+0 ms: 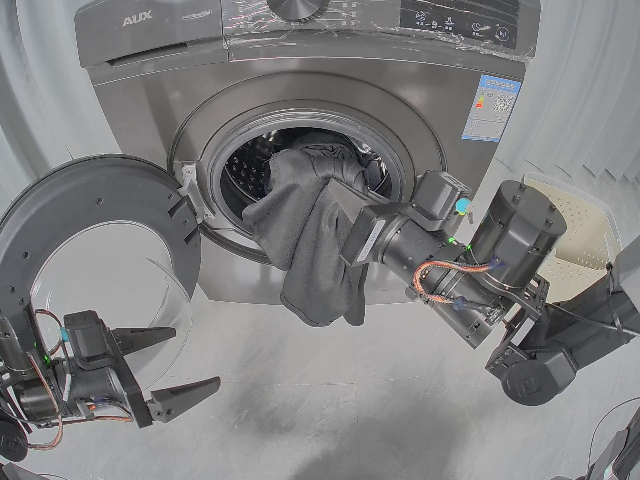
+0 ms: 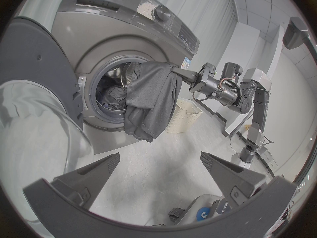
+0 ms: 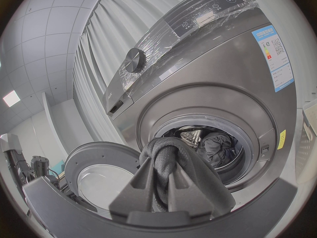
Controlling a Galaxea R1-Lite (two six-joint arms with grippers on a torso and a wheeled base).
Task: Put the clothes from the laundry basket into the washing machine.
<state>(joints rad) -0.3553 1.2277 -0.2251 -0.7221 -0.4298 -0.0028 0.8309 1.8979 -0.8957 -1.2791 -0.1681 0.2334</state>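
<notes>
Right gripper (image 3: 162, 164) clamped on a bunched fold of a dark grey garment (image 1: 307, 235), fingers pressed tight into the cloth. Gripper held at the mouth of the drum (image 1: 250, 168), on the side nearer the robot's right. Garment's upper part sits at the opening; the rest hangs loose past the lower rim, down the front panel of the washing machine (image 1: 333, 81), hem clear of the floor (image 1: 333, 381). Cannot tell whether the cloth touches the door seal. More dark clothes (image 3: 219, 147) lie inside the drum behind it. Round door (image 1: 87, 195) swung fully open to the robot's left. Left gripper (image 1: 197, 357) hangs low in front of that door, fingers spread wide apart, holding nothing, well apart from the garment. Cream perforated laundry basket (image 1: 580, 235) stands on the floor just beside the machine on the robot's right, partly hidden behind the right arm; its contents cannot be made out.
</notes>
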